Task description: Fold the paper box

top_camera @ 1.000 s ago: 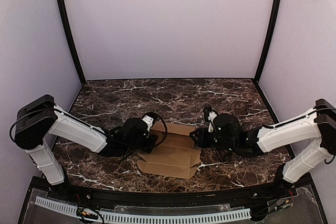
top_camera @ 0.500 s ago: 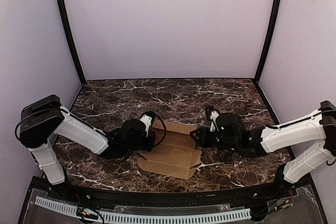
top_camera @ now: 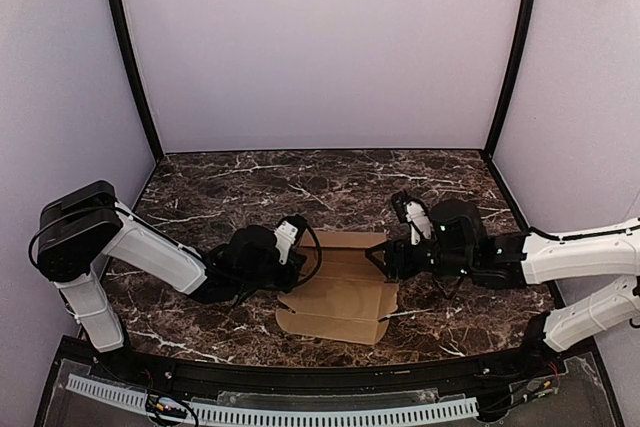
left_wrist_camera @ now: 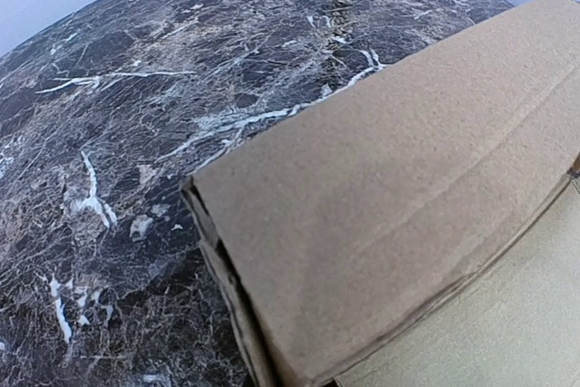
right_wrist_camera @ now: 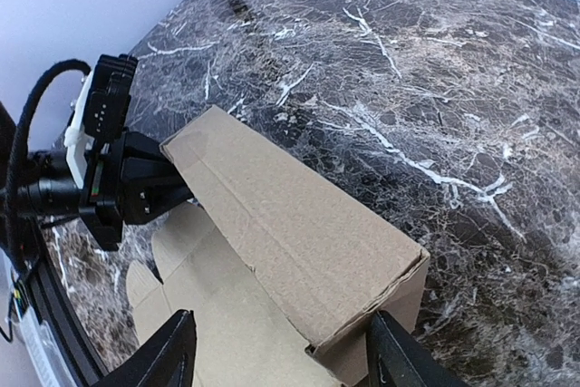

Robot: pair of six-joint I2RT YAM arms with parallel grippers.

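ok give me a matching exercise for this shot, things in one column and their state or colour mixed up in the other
Things:
1 left gripper
2 right gripper
3 paper box
4 table

States:
a dark marble with white veins
b open, fingers either side of the box's right end
c shut on the box's left end
d brown, one long panel folded up

Pairs: 1-c, 2-b, 3-d, 4-a

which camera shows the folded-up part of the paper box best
The right wrist view: the paper box shows its raised fold end to end, with flat flaps beside it. The left wrist view gives only a close-up of one corner; the top view shows the whole blank, small.
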